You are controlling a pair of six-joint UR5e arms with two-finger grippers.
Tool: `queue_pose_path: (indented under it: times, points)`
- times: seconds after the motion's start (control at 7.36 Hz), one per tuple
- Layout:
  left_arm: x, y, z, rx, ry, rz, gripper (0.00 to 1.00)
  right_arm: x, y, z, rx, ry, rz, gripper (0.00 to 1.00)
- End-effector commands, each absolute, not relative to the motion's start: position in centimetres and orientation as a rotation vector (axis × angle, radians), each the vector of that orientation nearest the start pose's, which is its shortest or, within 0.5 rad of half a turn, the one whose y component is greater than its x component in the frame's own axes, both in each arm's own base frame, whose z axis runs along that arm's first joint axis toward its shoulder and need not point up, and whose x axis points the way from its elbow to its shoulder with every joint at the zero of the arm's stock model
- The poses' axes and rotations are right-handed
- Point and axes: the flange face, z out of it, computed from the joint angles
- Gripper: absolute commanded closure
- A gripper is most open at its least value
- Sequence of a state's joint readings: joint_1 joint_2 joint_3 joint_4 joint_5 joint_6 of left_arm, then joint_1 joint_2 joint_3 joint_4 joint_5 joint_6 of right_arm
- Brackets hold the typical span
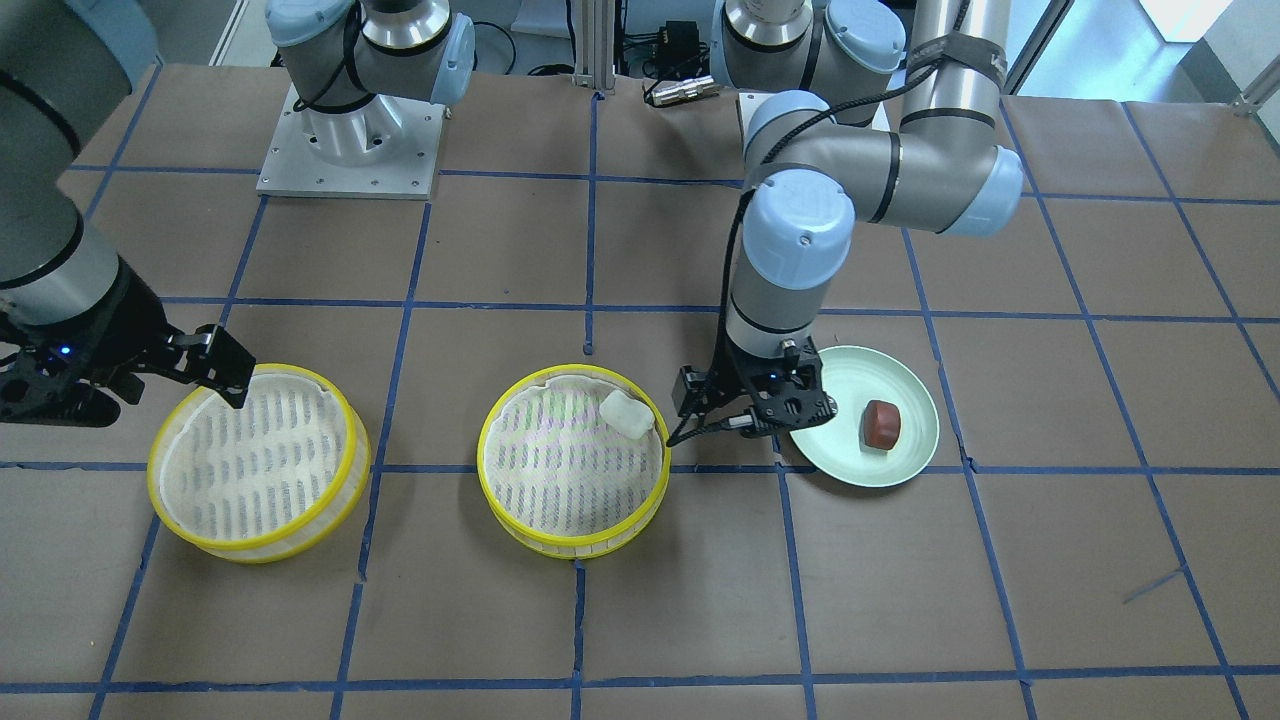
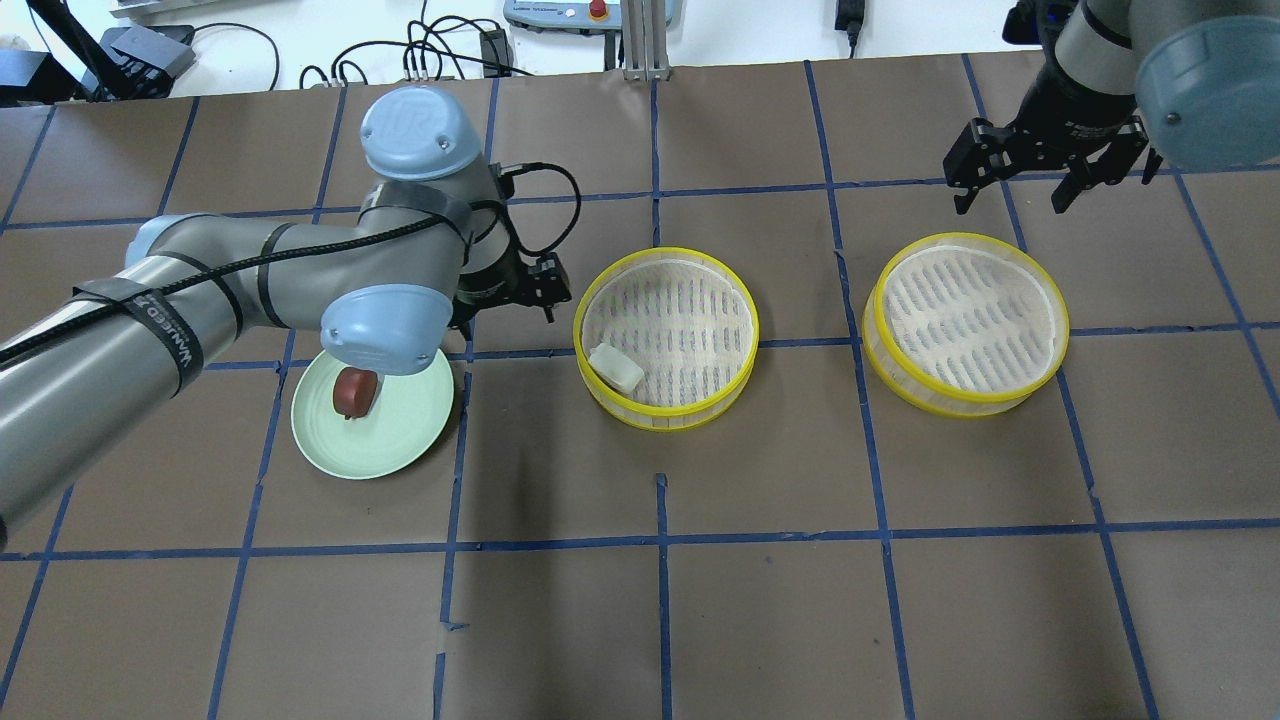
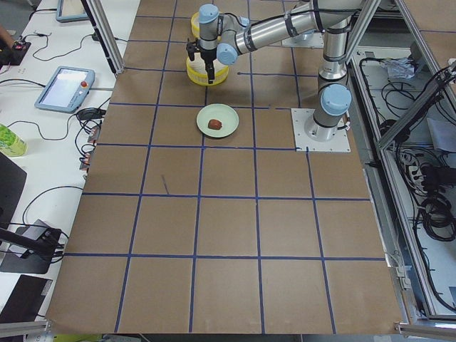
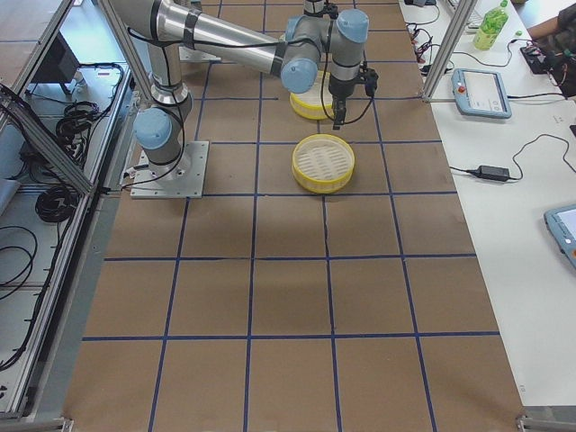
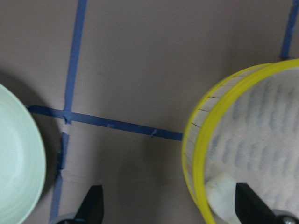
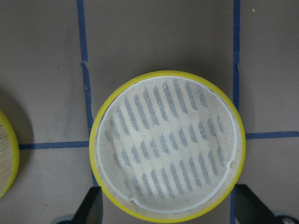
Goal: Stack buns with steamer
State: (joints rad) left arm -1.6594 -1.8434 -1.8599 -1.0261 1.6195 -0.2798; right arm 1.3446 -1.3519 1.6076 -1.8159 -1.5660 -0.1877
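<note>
The white bun (image 1: 627, 412) lies inside the middle yellow-rimmed steamer tray (image 1: 570, 545), against its wall on the plate side; it also shows in the overhead view (image 2: 616, 367) and the left wrist view (image 5: 219, 191). The reddish-brown bun (image 1: 881, 424) sits on the pale green plate (image 1: 860, 372). My left gripper (image 1: 730, 425) is open and empty, low over the table between the plate and the middle tray (image 2: 665, 415). My right gripper (image 2: 1010, 200) is open and empty, above the far side of the second steamer tray (image 2: 965, 400), which holds nothing (image 6: 96, 135).
The two trays stand side by side about half a tray's width apart. The table is brown with a blue tape grid. The arm bases (image 1: 350, 150) stand at the robot's edge. Cables and a control box (image 2: 590, 12) lie beyond the far edge.
</note>
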Motion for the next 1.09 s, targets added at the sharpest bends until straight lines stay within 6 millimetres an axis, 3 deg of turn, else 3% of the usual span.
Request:
queue_pose_path:
  times: [0.0, 0.27, 0.54, 0.68, 0.81, 0.95]
  points:
    - [-9.0, -52.1, 23.6, -0.032, 3.076, 0.154, 0.00, -6.8, -59.2, 32.9, 0.048, 3.134, 0.017, 0.00]
    - [-2.9, -52.1, 22.6, 0.089, 3.086, 0.212, 0.00, -10.6, -58.2, 26.4, -0.012, 3.114, 0.093, 0.00]
    - [-2.1, -51.8, 21.0, 0.145, 3.097, 0.272, 0.00, -10.4, -55.4, 21.7, -0.024, 3.098, 0.157, 0.03]
    - [-2.1, -51.8, 20.0, 0.138, 3.104, 0.296, 0.15, -10.5, -54.8, 20.7, -0.052, 3.154, 0.087, 0.11]
    - [-2.0, -52.5, 18.8, 0.141, 3.104, 0.311, 0.17, -10.7, -55.1, 20.4, -0.053, 3.161, 0.099, 0.43]
    - [-1.9, -52.7, 18.4, 0.134, 3.104, 0.315, 0.32, -10.8, -55.2, 20.4, -0.053, 3.161, 0.099, 0.80]
